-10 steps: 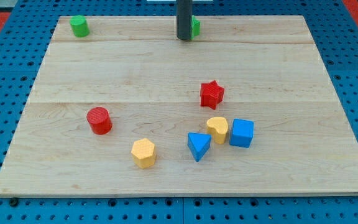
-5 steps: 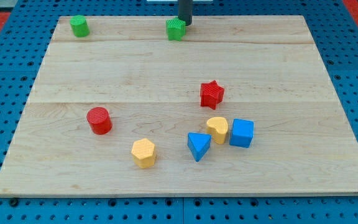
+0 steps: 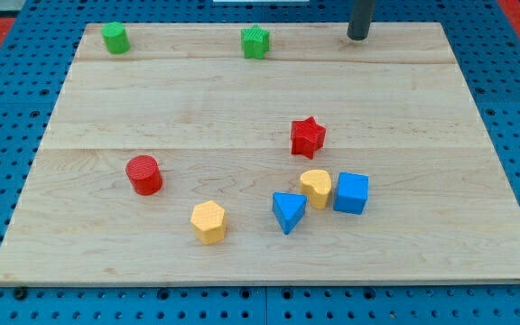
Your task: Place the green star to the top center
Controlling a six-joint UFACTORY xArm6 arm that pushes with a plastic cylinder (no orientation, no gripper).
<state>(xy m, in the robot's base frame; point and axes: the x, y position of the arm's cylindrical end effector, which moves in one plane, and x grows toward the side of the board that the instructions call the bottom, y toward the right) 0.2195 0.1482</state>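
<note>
Up at the frame's top edge, my tip (image 3: pixel 358 37) touches nothing, well right of the green star (image 3: pixel 255 42) sitting top center.

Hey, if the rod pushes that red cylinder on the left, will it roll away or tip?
The red cylinder stands on its flat end, so it likely slides rather than rolls. It looks squat, so tipping seems unlikely. Its round side may slip off my tip if pushed off-centre.

Open board (image 3: pixel 242 108) separated the far green star (image 3: pixel 255 42) from the near cluster around the red star (image 3: pixel 308 136).
</note>
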